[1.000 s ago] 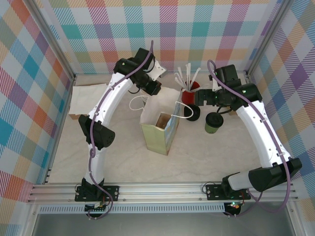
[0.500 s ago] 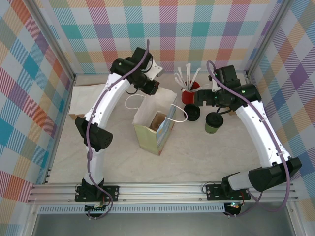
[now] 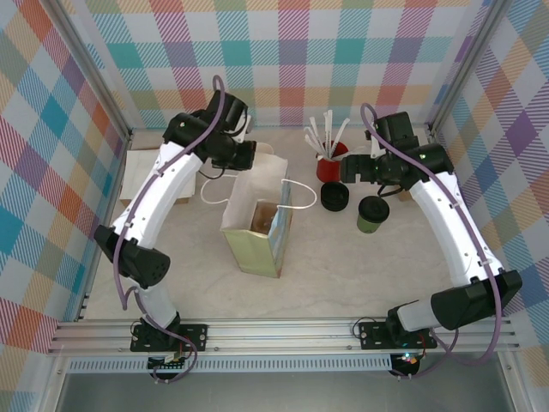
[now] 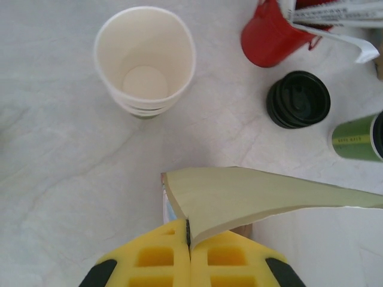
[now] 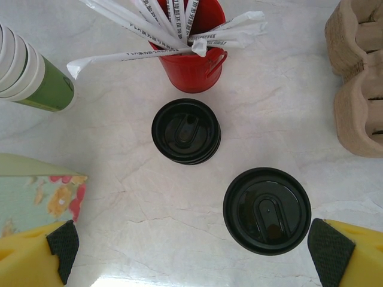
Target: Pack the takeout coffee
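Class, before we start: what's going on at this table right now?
Two robot arms are packing a takeout coffee. The left gripper is shut on the rim of the open paper bag. The right gripper hangs open above the lidded coffee cup, which stands on the table outside the bag and is not yet gripped.

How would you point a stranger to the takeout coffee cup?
Start at the pale green paper bag mid-table, then look right, near the red mug. The olive-green paper cup stands there, the one cup wearing a black plastic lid.
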`<action>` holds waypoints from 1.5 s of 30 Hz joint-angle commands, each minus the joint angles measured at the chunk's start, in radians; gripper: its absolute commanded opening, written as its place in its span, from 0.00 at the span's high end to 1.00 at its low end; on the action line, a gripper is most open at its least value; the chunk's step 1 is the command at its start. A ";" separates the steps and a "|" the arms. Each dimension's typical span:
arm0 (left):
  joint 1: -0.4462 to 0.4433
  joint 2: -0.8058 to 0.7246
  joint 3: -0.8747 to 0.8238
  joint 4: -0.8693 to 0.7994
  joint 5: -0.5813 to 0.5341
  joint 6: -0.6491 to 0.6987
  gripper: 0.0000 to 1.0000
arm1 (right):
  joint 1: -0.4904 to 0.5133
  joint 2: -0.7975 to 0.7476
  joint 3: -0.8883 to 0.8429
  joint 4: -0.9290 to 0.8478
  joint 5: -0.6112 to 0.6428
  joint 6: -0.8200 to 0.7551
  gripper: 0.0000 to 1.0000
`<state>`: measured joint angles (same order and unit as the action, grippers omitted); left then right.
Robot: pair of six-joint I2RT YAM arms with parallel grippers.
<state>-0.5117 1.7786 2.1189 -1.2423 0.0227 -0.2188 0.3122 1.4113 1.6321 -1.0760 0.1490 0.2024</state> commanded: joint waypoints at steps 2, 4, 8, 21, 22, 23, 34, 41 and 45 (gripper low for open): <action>0.009 -0.081 -0.065 0.011 -0.093 -0.185 1.00 | -0.011 0.011 -0.012 0.025 -0.009 0.012 0.00; 0.010 -0.102 -0.106 0.007 -0.121 -0.237 1.00 | -0.013 0.015 -0.014 0.026 -0.009 0.014 0.00; 0.009 -0.155 -0.223 0.035 -0.180 -0.371 1.00 | -0.023 0.026 -0.012 0.023 -0.011 0.017 0.00; 0.010 -0.227 -0.407 0.144 -0.358 -0.601 1.00 | -0.096 0.090 -0.056 -0.033 -0.005 -0.013 0.00; 0.009 -0.224 -0.409 0.147 -0.360 -0.605 1.00 | -0.101 0.091 -0.064 -0.033 0.001 -0.014 0.00; 0.010 -0.221 -0.412 0.151 -0.360 -0.609 1.00 | -0.107 0.093 -0.074 -0.033 0.007 -0.016 0.00; 0.010 -0.209 -0.405 0.184 -0.337 -0.543 0.66 | -0.130 0.078 -0.152 -0.024 0.017 -0.036 0.00; 0.010 -0.243 -0.381 0.178 -0.353 -0.406 0.32 | -0.131 0.054 -0.161 -0.025 0.034 -0.058 0.00; 0.012 -0.277 -0.376 0.191 -0.346 -0.296 0.17 | -0.131 0.041 -0.149 -0.051 0.041 -0.063 0.00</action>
<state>-0.5079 1.5612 1.7077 -1.0657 -0.3088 -0.6258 0.1883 1.4891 1.4788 -1.0950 0.1753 0.1631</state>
